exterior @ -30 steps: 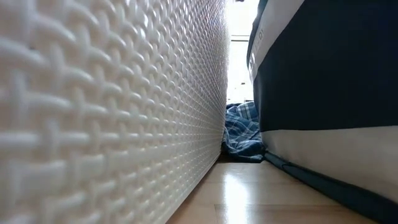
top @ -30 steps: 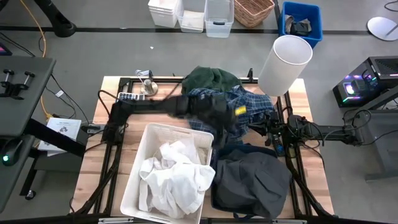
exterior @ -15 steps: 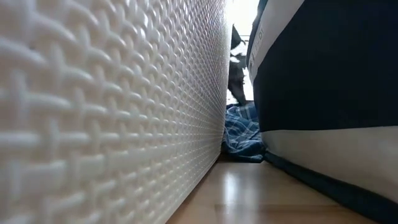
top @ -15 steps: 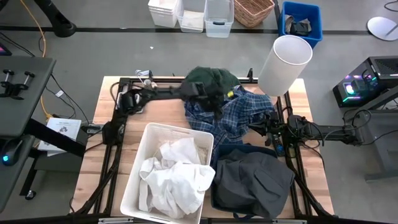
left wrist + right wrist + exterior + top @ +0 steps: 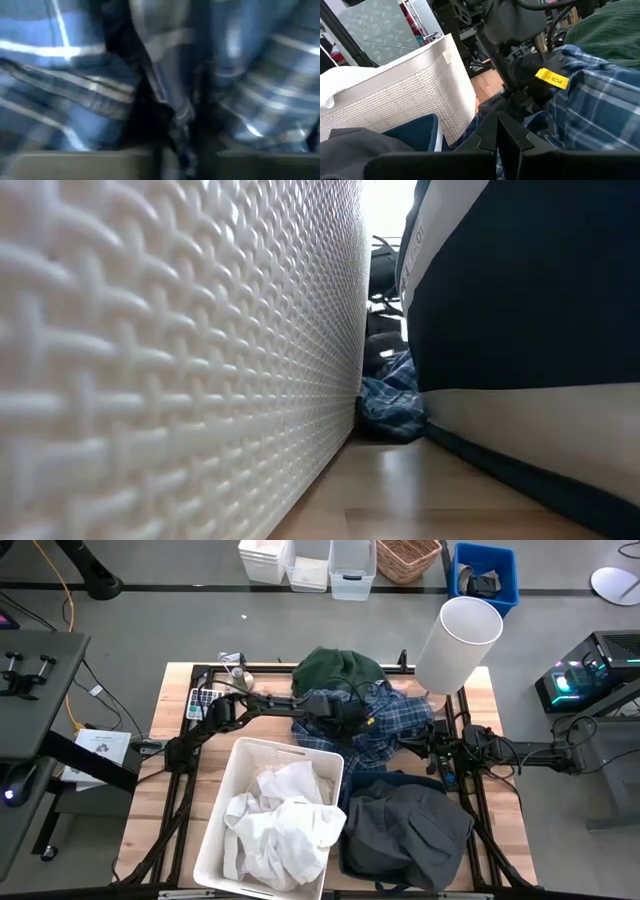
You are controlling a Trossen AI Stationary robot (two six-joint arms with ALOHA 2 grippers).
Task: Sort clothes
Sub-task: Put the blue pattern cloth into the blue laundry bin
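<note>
Over the middle of the table, the left gripper (image 5: 352,712) is pressed down into the plaid shirt (image 5: 395,725), fabric bunched between its fingers, though I cannot tell whether they grip it. The right gripper (image 5: 498,131), fingers pressed together, waits just beside the shirt. Sorting looks partly done: white clothes (image 5: 280,820) fill the white bin (image 5: 238,762), one dark grey garment (image 5: 405,830) lies in the navy bin (image 5: 415,131). Two pieces remain: the shirt and one green garment (image 5: 335,668).
</note>
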